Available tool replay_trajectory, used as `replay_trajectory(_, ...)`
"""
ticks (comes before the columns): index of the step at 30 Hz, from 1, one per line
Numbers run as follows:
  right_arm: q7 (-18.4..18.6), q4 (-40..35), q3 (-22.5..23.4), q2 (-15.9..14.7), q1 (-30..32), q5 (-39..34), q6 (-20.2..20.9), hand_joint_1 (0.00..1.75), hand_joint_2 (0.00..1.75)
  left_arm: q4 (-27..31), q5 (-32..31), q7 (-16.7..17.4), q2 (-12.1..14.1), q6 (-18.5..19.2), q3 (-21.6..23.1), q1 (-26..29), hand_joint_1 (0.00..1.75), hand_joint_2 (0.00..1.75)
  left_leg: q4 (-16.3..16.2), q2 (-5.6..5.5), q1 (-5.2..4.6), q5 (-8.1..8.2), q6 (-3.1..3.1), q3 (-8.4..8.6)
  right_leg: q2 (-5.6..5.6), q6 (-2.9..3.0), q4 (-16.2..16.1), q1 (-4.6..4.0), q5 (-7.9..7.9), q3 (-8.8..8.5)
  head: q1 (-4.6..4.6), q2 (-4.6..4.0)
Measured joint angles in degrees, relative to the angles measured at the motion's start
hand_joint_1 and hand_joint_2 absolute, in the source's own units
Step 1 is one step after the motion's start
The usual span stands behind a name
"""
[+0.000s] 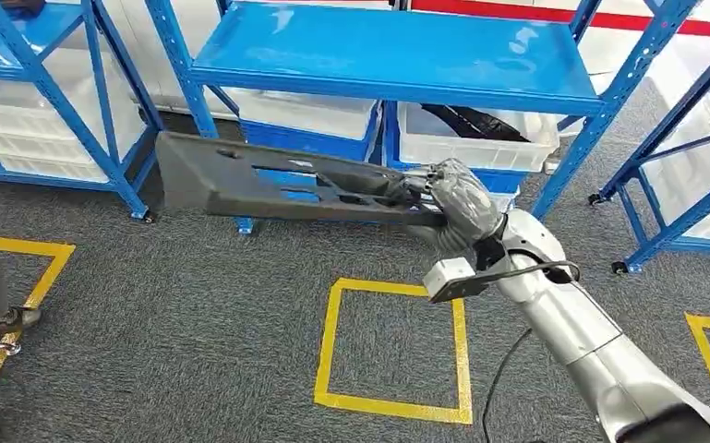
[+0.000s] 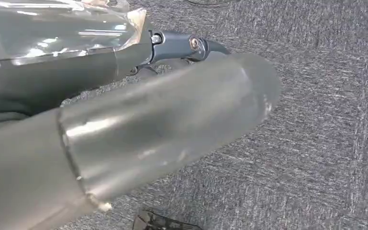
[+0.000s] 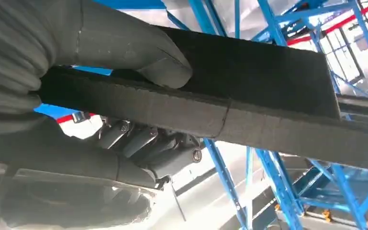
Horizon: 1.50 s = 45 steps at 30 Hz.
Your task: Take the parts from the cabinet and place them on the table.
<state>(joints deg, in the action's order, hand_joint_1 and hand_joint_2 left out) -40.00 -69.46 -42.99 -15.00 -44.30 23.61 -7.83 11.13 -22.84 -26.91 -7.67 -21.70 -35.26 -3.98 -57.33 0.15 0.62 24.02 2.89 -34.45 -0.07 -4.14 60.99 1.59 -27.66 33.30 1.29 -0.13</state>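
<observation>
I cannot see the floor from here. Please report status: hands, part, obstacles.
Right hand grips long dark part at one end, held out before blue rack. Left hand hangs over carpet, state unclear. No table seen.

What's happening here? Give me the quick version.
The right robot hand grips one end of a long dark grey plastic panel and holds it out level in the air in front of the blue shelving rack. White bins sit under the shelf. The left robot hand hangs over the grey carpet, carrying nothing visible. No table is in view.
</observation>
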Motion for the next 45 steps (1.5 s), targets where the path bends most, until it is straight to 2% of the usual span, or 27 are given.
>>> replay_trajectory(1, 0.0, -0.7, -0.3, -0.4, 0.1, 0.3, -0.3, 1.68, 1.75, 0.0, 0.0, 0.0, 0.1, 0.0, 0.0, 0.0, 0.00, 0.00, -0.4, 0.08, -0.21, 0.07, -0.40, -0.36, -0.11, 0.14, -3.4, 0.28, -0.23, -1.34, -0.04, 0.00)
replay_trajectory(2, 0.0, -1.3, -0.8, -0.5, 0.3, 1.0, -0.6, 1.68, 1.75, 0.0, 0.0, 0.0, 0.1, 0.0, 0.0, -0.1, 0.00, 0.00, -0.7, 0.07, -0.48, 0.05, -0.85, -0.80, 0.23, 0.86, -3.4, -0.39, 0.33, -1.71, 0.17, 0.00)
replay_trajectory(5, 0.0, -2.2, -1.6, -1.1, 1.4, 2.4, -1.0, 1.68, 1.75, 0.0, 0.0, 0.0, 0.1, 0.0, -0.1, 0.0, 0.00, 0.00, -0.5, 0.00, -0.27, -0.62, -1.91, -0.97, 0.24, 1.90, -3.2, -0.59, 0.84, -1.12, 0.13, 0.00)
replay_trajectory(6, 0.0, -2.4, -1.7, -1.1, 1.5, 2.4, -1.0, 1.68, 1.75, 0.0, 0.0, 0.1, 0.2, 0.0, -0.2, 0.0, 0.00, 0.00, -0.7, -0.07, -0.01, -0.38, -2.04, -1.35, 0.20, 2.55, -3.5, 0.26, 1.26, -1.14, 0.11, 0.00)
replay_trajectory(8, 0.0, -2.6, -1.7, -0.9, 1.4, 2.4, -0.9, 1.68, 1.75, 0.0, 0.1, 0.1, 0.2, 0.0, -0.6, 0.0, 0.00, 0.00, -5.4, -0.14, 0.13, 3.77, -2.67, -3.13, 0.16, 3.41, -3.5, 0.09, 1.70, -0.76, 0.44, 0.00)
replay_trajectory(10, 0.0, -2.6, -1.8, -0.8, 1.5, 2.4, -0.7, 1.68, 1.75, 0.0, 0.1, 0.1, 0.1, 0.0, -0.6, 0.0, 0.00, 0.00, -15.6, -0.16, 0.19, 8.93, -3.23, -7.25, 0.09, 3.86, -3.4, -0.16, 2.01, -0.18, 0.39, 0.00)
replay_trajectory(11, 0.0, -2.6, -1.9, -0.8, 1.5, 2.6, -0.7, 1.68, 1.75, 0.0, 0.1, 0.1, 0.1, 0.0, -0.7, 0.0, 0.00, 0.00, -18.5, -0.15, 0.20, 9.91, -3.32, -8.37, 0.08, 3.98, -3.4, -0.27, 2.12, 0.06, 0.39, 0.00)
replay_trajectory(12, 0.0, -2.6, -2.1, -0.8, 1.4, 3.0, -0.6, 1.68, 1.75, 0.0, 0.2, 0.1, 0.1, 0.0, -0.8, 0.0, 0.00, 0.00, -19.0, -0.16, 0.22, 9.57, -3.34, -8.27, 0.07, 4.08, -3.4, -0.30, 2.26, 0.24, 0.35, 0.00)
replay_trajectory(13, 0.0, -2.6, -2.3, -0.8, 1.4, 3.2, -0.7, 1.68, 1.75, 0.0, 0.2, 0.1, 0.1, 0.0, -0.9, 0.0, 0.00, 0.00, -16.7, -0.15, 0.22, 8.12, -3.18, -6.74, 0.08, 3.93, -3.4, -0.33, 2.39, 0.34, 0.42, 0.00)
replay_trajectory(16, 0.0, -2.6, -2.6, -0.8, 1.0, 3.1, -1.0, 1.68, 1.75, 0.0, 0.2, 0.1, 0.2, 0.0, -1.1, -0.1, 0.00, 0.00, -2.1, -0.30, 0.18, 2.77, -2.16, 1.99, 0.11, 3.72, -3.4, -0.37, 2.69, 0.32, 0.39, 0.00)
replay_trajectory(17, 0.0, -2.6, -2.6, -0.8, 0.8, 3.1, -1.3, 1.68, 1.75, 0.0, 0.2, 0.1, 0.3, 0.0, -1.2, -0.1, 0.00, 0.00, -0.7, -0.31, -0.15, 3.28, -2.04, 2.48, 0.11, 3.46, -3.2, -1.04, 2.83, 0.65, 0.35, 0.00)
replay_trajectory(20, 0.0, -2.4, -3.2, -0.6, 0.5, 3.1, -2.0, 1.68, 1.75, 0.0, 0.4, 0.1, 0.3, 0.0, -1.5, -0.1, 0.00, 0.00, -0.9, -0.38, -0.54, 2.80, -1.32, 1.86, 0.07, 2.39, -3.7, -0.67, 3.54, 0.92, 0.33, 0.00)
replay_trajectory(21, 0.0, -2.4, -3.3, -0.6, 0.3, 3.1, -2.2, 1.68, 1.75, 0.0, 0.5, 0.0, 0.3, 0.0, -1.6, -0.1, 0.00, 0.00, -0.1, -0.31, -0.22, 2.04, -0.59, 1.94, 0.08, 2.01, -3.6, -1.13, 3.56, 1.08, 0.29, 0.00)
replay_trajectory(22, 0.0, -2.2, -3.4, -0.6, 0.1, 3.1, -2.6, 1.68, 1.75, 0.0, 0.5, 0.0, 0.2, 0.0, -1.6, -0.1, 0.00, 0.00, 0.2, -0.13, -0.04, 1.59, -0.31, 1.89, 0.07, 2.00, -2.6, -0.82, 2.64, 1.92, 0.31, 0.00)
replay_trajectory(25, 0.0, -2.0, -3.9, -0.6, -0.5, 2.8, -2.8, 1.68, 1.75, 0.0, 0.5, -0.1, 0.2, -0.1, -1.9, -0.1, 0.00, 0.00, 0.2, -0.01, -0.08, 0.97, 0.45, 0.98, 0.08, 2.74, 9.5, -0.76, -3.63, 6.89, 0.20, 0.00)
replay_trajectory(27, 0.0, -1.5, -4.3, -0.6, -0.3, 2.8, -2.8, 1.68, 1.75, 0.0, 0.5, -0.1, 0.2, -0.1, -2.0, -0.1, 0.00, 0.00, 0.2, -0.02, -0.08, 0.55, 0.39, 0.41, 0.08, 2.17, 15.4, -0.70, -5.48, 8.91, 0.11, 0.00)
replay_trajectory(28, 0.0, -1.4, -4.4, -0.6, -0.3, 2.8, -2.8, 1.68, 1.75, 0.0, 0.5, -0.1, 0.2, -0.1, -2.0, 0.0, 0.00, 0.00, 0.1, -0.04, -0.07, 0.43, 0.26, 0.24, 0.08, 1.73, 14.0, -0.62, -4.88, 7.79, 0.11, 0.00)
replay_trajectory(31, 0.0, -1.2, -4.5, -0.5, -0.8, 2.8, -2.8, 1.68, 1.75, 0.0, 0.5, -0.1, 0.1, -0.1, -2.1, -0.1, 0.00, 0.00, -0.3, -0.08, 0.00, 0.25, -0.19, -0.06, 0.00, 0.39, -1.7, -0.11, 0.15, -1.39, 0.07, 0.00)
replay_trajectory(32, 0.0, -1.2, -4.5, -0.4, -1.2, 2.8, -2.8, 1.68, 1.75, 0.0, 0.5, -0.1, 0.1, -0.2, -2.2, -0.1, 0.00, 0.00, -0.9, -0.09, -0.57, 0.32, -0.64, -0.56, 0.08, 0.80, -3.4, -0.35, -0.26, -2.18, 0.07, 0.00)
replay_trajectory(33, 0.0, -1.2, -4.5, -0.3, -1.3, 2.8, -2.8, 1.68, 1.75, 0.0, 0.5, -0.1, 0.2, -0.2, -2.3, -0.2, 0.00, 0.00, -1.0, -0.05, -0.46, 0.08, -0.98, -0.81, 0.24, 1.48, -3.4, -0.60, 0.16, -1.78, 0.31, 0.00)
replay_trajectory(35, 0.0, -0.9, -4.6, -0.4, -1.2, 2.8, -2.8, 1.68, 1.75, 0.0, 0.5, -0.1, 0.2, -0.3, -2.4, -0.1, 0.00, 0.00, -0.9, -0.11, -0.36, -0.52, -1.61, -1.02, 0.24, 1.98, -2.9, -0.75, 0.47, -1.48, 0.20, 0.00)
replay_trajectory(37, 0.0, -0.8, -4.6, -0.4, -1.4, 2.8, -2.8, 1.68, 1.75, 0.0, 0.4, -0.3, 0.3, -0.3, -2.4, 0.0, 0.00, 0.00, -1.4, -0.29, 0.02, 0.14, -2.25, -1.57, 0.14, 3.01, -3.1, 0.11, 1.20, -1.14, 0.20, 0.00)
replay_trajectory(38, 0.0, -0.8, -4.6, -0.3, -1.4, 2.8, -2.8, 1.68, 1.75, 0.0, 0.2, -0.4, 0.3, -0.3, -2.4, 0.0, 0.00, 0.00, -3.4, -0.30, 0.01, 2.72, -2.71, -2.32, 0.05, 3.58, -3.1, 0.06, 1.56, -0.80, 0.46, 0.00)
replay_trajectory(40, 0.0, -0.7, -4.6, -0.3, -1.4, 2.8, -2.9, 1.68, 1.75, 0.0, 0.1, -0.4, 0.3, -0.3, -2.4, 0.0, 0.00, 0.00, -12.7, -0.30, 0.12, 8.66, -3.23, -5.63, -0.10, 4.19, -3.1, -0.13, 2.12, 0.01, 0.55, 0.00)
replay_trajectory(42, 0.0, -0.5, -4.6, -0.3, -1.2, 2.8, -2.9, 1.68, 1.75, 0.0, 0.1, -0.4, 0.3, -0.3, -2.4, 0.0, 0.00, 0.00, -19.2, -0.29, 0.12, 11.21, -3.34, -7.58, -0.14, 4.14, -3.1, -0.30, 2.82, 0.98, 0.55, 0.00)
replay_trajectory(43, 0.0, -0.5, -4.6, -0.3, -1.1, 2.8, -2.9, 1.68, 1.75, 0.0, 0.1, -0.4, 0.4, -0.3, -2.4, 0.0, 0.00, 0.00, -18.3, -0.29, 0.12, 10.57, -3.24, -6.55, -0.13, 4.04, -3.1, -0.33, 3.15, 1.42, 0.55, 0.00)
replay_trajectory(45, 0.0, -0.4, -4.6, -0.3, -1.1, 2.8, -2.9, 1.68, 1.75, 0.0, 0.1, -0.4, 0.4, -0.2, -2.4, 0.0, 0.00, 0.00, -9.8, -0.30, 0.12, 7.00, -2.84, -0.77, -0.07, 3.80, -3.0, -0.33, 3.79, 2.02, 0.57, 0.00)
